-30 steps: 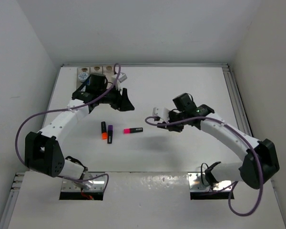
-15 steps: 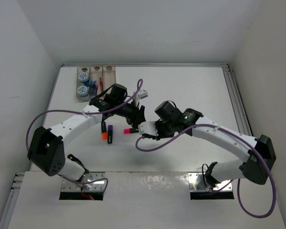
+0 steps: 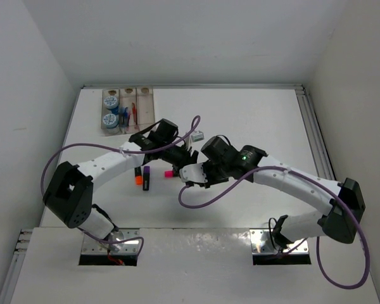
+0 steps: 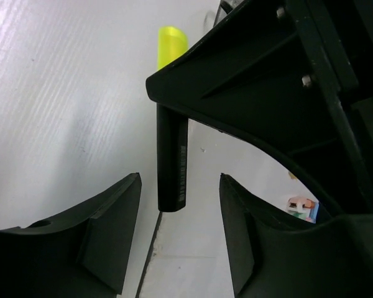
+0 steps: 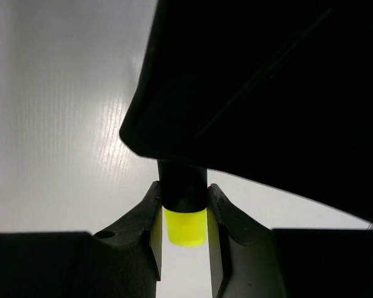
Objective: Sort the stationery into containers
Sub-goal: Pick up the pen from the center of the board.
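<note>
While right hand [image 5: 184, 223] clamps the black yellow-capped highlighter [image 4: 173, 167], left hand [image 4: 180, 205] gapes round its free end. Blue-white discs [image 3: 111, 100] & thin pens [image 3: 128, 114] sit in tan 3-slot tray [image 3: 145, 111]; orange-, purple-, pink-capped highlighters [image 3: 146, 178] left on desk [image 3: 253, 114].

No word, brand, number or sign is legible in any view; the black barrel of the yellow-capped highlighter [image 4: 173, 162] bears a thin strip of pale print, too small and blurred to read; the patterned discs [image 3: 109, 119] are too small to make out any lettering.

Discs [image 3: 109, 120] in tray [image 3: 146, 117], left slot
</note>
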Controlling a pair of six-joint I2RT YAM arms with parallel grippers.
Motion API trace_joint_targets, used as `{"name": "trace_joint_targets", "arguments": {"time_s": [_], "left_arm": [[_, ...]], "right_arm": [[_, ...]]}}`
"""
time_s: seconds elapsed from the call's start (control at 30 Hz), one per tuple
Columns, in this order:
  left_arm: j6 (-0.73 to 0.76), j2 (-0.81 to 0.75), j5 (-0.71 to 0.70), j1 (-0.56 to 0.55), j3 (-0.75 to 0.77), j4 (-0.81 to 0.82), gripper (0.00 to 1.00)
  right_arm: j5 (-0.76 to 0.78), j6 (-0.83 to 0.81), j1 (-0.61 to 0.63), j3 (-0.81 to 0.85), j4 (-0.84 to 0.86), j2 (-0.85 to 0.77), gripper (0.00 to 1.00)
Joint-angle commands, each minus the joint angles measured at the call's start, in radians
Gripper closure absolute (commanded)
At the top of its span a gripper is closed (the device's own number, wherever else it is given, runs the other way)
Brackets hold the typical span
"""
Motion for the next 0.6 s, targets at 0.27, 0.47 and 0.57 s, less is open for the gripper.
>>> {"name": "trace_joint_targets", "arguments": {"time_s": [0.27, 0.47, 0.57], "left_arm": [[-0.043, -0.029, 0.042, 0.006, -0.033, 0.091, 1.0], [-0.083, -0.029, -0.048, 0.179, -0.014, 0.096, 1.0], [-0.08, -0.004, -0.171, 0.285, 0.083, 0.058, 1.0]], "right_arm": [[0.075, 0.044, 0.018, 0.05, 0.079, -0.008, 0.83], [0.148, 0.175, -0.118, 0.028, 0.234, -0.06, 0.31], [0.122, 0.252, -0.25, 0.011, 0.284, -0.105, 0.23]]}}
